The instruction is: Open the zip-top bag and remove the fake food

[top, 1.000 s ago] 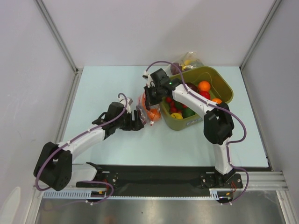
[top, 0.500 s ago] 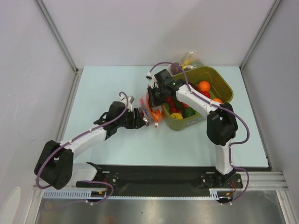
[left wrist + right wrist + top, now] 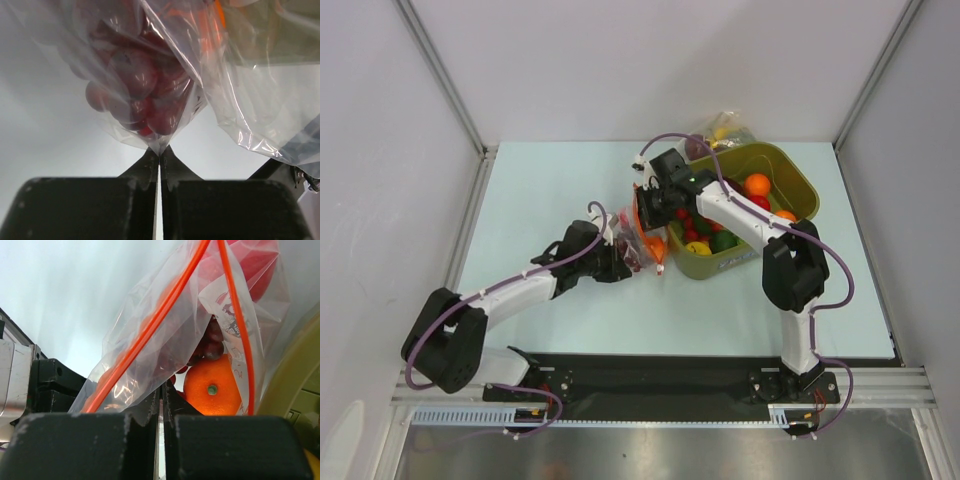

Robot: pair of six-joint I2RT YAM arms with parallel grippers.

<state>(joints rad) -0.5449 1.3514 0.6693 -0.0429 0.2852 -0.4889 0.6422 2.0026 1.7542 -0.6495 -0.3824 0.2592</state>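
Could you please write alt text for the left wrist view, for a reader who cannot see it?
The left gripper is shut on a pointed corner of the clear, crinkly zip-top bag, which fills the upper part of the view. A dark red grape bunch shows through the plastic just above the pinch.

Zip-top bag [image 3: 642, 238]: clear crinkled plastic, at mid-table. Red-orange zip strip [image 3: 167, 299] shows two tracks spread apart; mouth open. Fake food remains inside: orange fruit [image 3: 212, 386], dark purple grape bunch [image 3: 137, 82], red apple [image 3: 250, 262].
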